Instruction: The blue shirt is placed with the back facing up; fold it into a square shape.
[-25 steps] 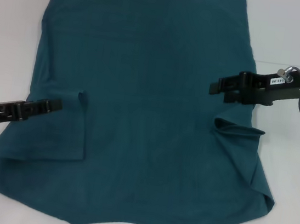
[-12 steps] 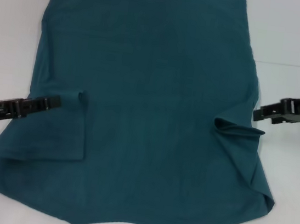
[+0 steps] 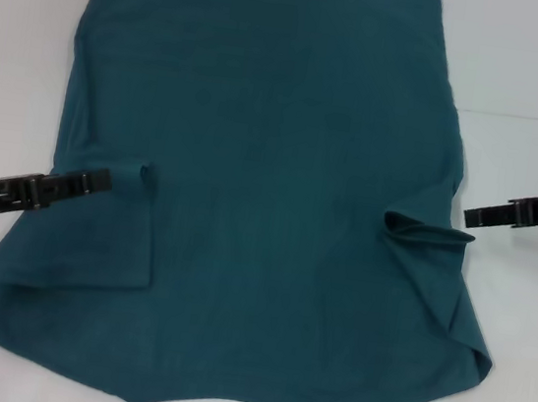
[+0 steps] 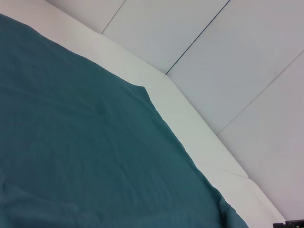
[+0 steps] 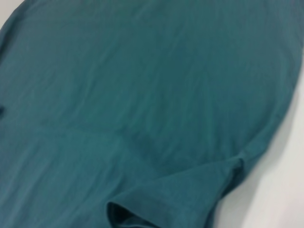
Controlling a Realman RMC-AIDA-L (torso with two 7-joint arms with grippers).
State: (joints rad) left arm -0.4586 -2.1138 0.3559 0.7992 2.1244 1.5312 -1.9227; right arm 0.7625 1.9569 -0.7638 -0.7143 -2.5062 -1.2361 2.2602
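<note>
Since the earlier frames the right gripper (image 3: 472, 216) had drawn back off the shirt (image 3: 274, 162) toward the right; it had been over the fabric and now showed only as a thin dark bar at the shirt's right edge, just above the folded right sleeve (image 3: 424, 231). The left gripper (image 3: 103, 179) had stayed where it was, reaching in from the left with its tip over the shirt beside the folded left sleeve (image 3: 106, 229). Whether either gripper's jaws were open or closed could not be told from these views.

The shirt lay spread flat on the white tabletop (image 3: 532, 87), plain side up, filling most of the middle of the scene. Its straight hem sat at the far side and the neckline dipped at the near edge. Both sleeves were turned inward onto the body, the left one lying flat, the right one bunched into a small raised pleat.

The tabletop was bare white on both sides of the shirt, with a faint seam running across it on the right. In the left wrist view the shirt (image 4: 85, 156) stopped short of the tabletop's edge (image 4: 180, 114), and beyond it stood pale wall panels (image 4: 228, 71) divided by thin dark joints. The right wrist view showed the shirt (image 5: 142, 85) smooth with soft creases, its hemmed sleeve cuff (image 5: 175, 185) curled over near white tabletop (image 5: 280, 180).
</note>
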